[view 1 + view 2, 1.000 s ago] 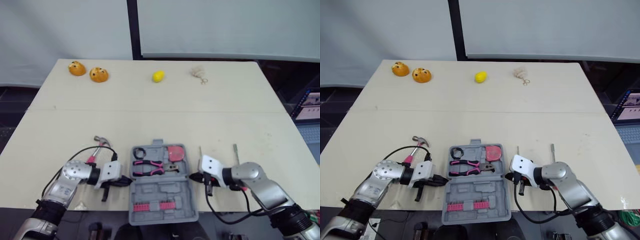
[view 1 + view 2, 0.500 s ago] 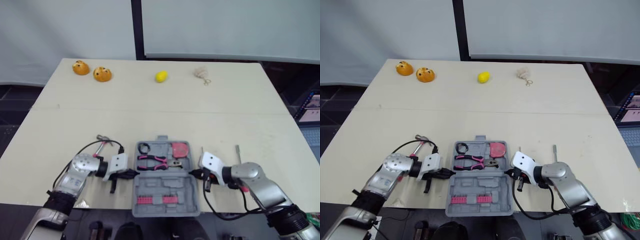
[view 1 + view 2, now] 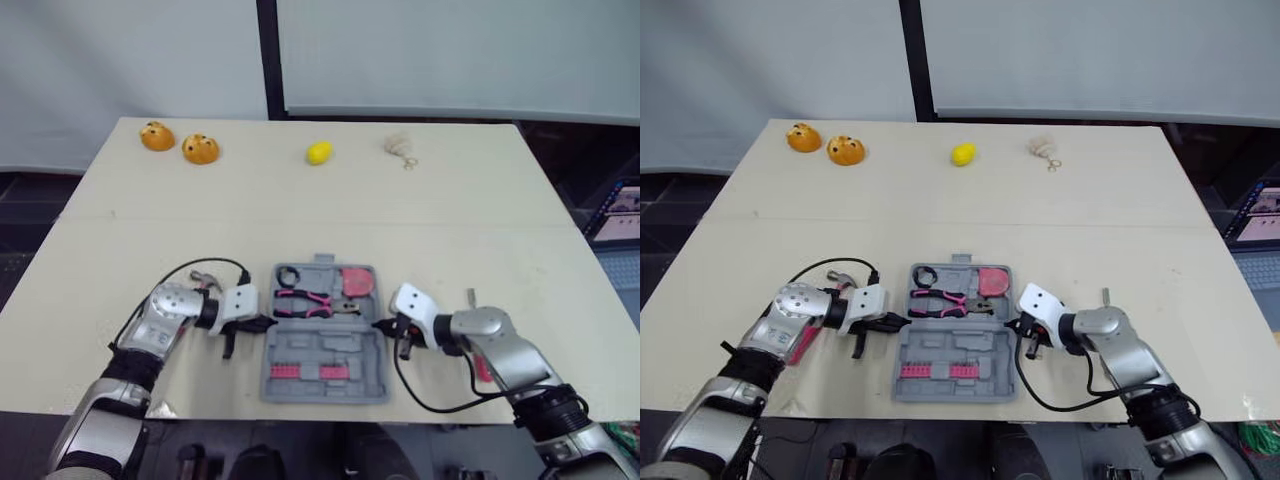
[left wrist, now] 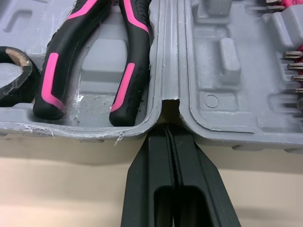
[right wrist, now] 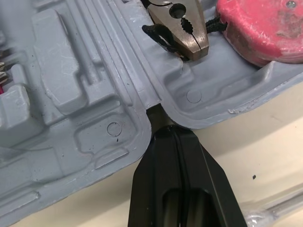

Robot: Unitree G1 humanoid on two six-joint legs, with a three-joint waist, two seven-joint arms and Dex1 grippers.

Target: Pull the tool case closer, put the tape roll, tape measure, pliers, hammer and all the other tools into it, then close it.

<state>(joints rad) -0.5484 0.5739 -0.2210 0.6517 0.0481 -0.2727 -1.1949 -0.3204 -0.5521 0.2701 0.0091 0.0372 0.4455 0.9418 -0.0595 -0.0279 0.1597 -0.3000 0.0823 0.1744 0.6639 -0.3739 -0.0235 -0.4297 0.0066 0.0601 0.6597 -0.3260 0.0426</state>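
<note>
The grey tool case lies open near the table's front edge. In its far half sit a black tape roll, pink-handled pliers and a red tape measure. The near half holds a row of pink bits. My left gripper is shut, its tips pressed into the hinge notch on the case's left side. My right gripper is shut against the hinge notch on the right side. A hammer lies behind my left arm, partly hidden. A screwdriver shaft shows beyond my right arm.
Along the far edge of the table lie two orange objects, a yellow lemon-like item and a beige twine bundle. The wide middle of the table lies between them and the case.
Both grippers have moved away from the front edge, and the case between them has slid farther onto the table, nearer the hammer's head. The camera also shifted a little.
</note>
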